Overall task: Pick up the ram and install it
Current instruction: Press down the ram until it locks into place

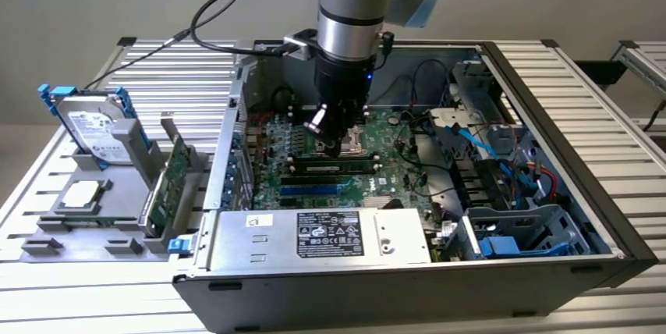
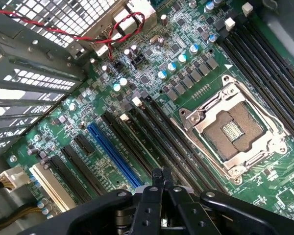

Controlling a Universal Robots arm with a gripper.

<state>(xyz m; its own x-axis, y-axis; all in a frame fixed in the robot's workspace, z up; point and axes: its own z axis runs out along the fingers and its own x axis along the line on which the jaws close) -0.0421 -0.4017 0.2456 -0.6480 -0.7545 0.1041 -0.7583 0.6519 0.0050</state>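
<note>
The ram (image 1: pixel 333 167) is a narrow green stick with black chips. It stands in a long slot on the motherboard, just in front of the CPU socket (image 1: pixel 359 140). My gripper (image 1: pixel 335 145) reaches down into the open computer case directly over it. In the wrist view the fingertips are pressed together, so the gripper (image 2: pixel 161 177) is shut with nothing between them. They sit over the end of the ram (image 2: pixel 137 142), seen edge-on among the black slots. Whether the tips touch the stick cannot be told.
The open CPU socket (image 2: pixel 230 129) lies beside the slots, and a blue slot (image 2: pixel 112 152) on their other side. A power supply (image 1: pixel 323 234) fills the case front, with cables (image 1: pixel 489 147) on the exterior view's right. A hard drive (image 1: pixel 92 127) and an expansion card (image 1: pixel 167 186) stand outside on a holder.
</note>
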